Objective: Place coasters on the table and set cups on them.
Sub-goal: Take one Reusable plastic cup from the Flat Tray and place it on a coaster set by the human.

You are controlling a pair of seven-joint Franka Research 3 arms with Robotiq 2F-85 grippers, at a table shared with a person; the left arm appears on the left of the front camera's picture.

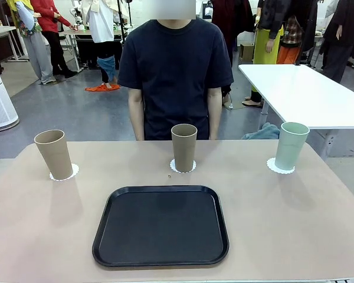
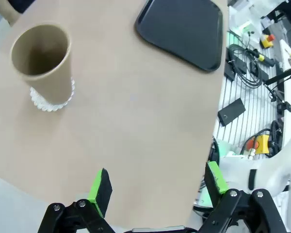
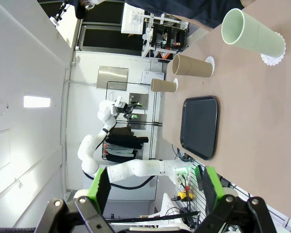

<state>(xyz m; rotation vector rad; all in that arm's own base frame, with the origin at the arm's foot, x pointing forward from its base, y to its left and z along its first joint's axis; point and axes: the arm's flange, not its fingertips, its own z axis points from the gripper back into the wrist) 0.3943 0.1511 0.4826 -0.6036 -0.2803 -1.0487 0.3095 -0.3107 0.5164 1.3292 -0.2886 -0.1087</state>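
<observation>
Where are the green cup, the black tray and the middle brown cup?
green cup [image 1: 291, 147], front view, middle of its side wall
black tray [image 1: 161, 226], front view, its flat floor
middle brown cup [image 1: 184, 148], front view, its side wall

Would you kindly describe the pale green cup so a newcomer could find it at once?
Start at the black rounded-corner tray in the middle of the beige table. Three tall tumblers stand beyond it, each on a white scalloped coaster. The pale mint-green cup is the robot's rightmost, unlike the two tan-brown cups.

Grey floor [image 1: 76, 112], white rectangular table [image 1: 301, 94] at right, people standing behind, bright ceiling light [image 3: 37, 102]
</observation>
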